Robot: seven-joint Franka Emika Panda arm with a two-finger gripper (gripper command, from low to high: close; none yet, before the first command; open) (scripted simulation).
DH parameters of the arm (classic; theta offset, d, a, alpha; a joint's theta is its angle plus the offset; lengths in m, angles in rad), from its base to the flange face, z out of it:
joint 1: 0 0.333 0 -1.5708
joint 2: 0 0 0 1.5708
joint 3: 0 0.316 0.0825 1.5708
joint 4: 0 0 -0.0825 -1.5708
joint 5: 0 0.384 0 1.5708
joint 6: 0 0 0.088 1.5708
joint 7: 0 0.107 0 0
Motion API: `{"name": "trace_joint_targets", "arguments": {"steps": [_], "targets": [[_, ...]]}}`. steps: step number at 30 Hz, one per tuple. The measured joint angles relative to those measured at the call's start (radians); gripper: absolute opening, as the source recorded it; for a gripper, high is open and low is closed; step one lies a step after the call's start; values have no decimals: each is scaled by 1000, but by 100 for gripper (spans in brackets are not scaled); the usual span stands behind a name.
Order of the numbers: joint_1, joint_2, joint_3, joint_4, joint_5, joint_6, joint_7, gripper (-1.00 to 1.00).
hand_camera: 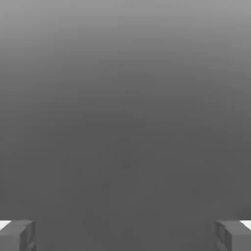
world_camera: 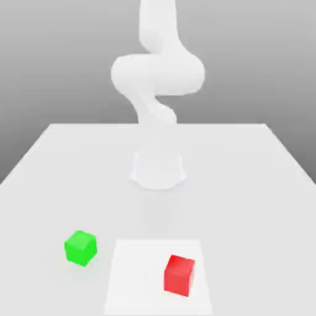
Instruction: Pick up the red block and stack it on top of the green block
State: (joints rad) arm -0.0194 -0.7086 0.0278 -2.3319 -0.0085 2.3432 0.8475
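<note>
The gripper [hand_camera: 125, 235] hangs with its jaws spread wide and nothing between them, the approach not yet begun. One red block [world_camera: 179, 275] and one green block [world_camera: 80, 247] sit on the table [world_camera: 259, 185], well apart from the gripper. The next move calls for descending squarely over the red block.

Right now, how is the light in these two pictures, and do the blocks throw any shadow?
Exterior view: soft, even light; the red block and green block show only faint shadows on the white table, and the pale arm nearly melts into the white tabletop. Hand view: a smooth grey gradient, darker lower down, with the gripper fingertips wide apart at the corners and no glare.
</note>
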Motion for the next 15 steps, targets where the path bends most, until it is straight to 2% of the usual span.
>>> {"name": "trace_joint_targets", "arguments": {"steps": [15], "targets": [[-71, 551, 120, -192, -63, 260, 295, 0]]}}
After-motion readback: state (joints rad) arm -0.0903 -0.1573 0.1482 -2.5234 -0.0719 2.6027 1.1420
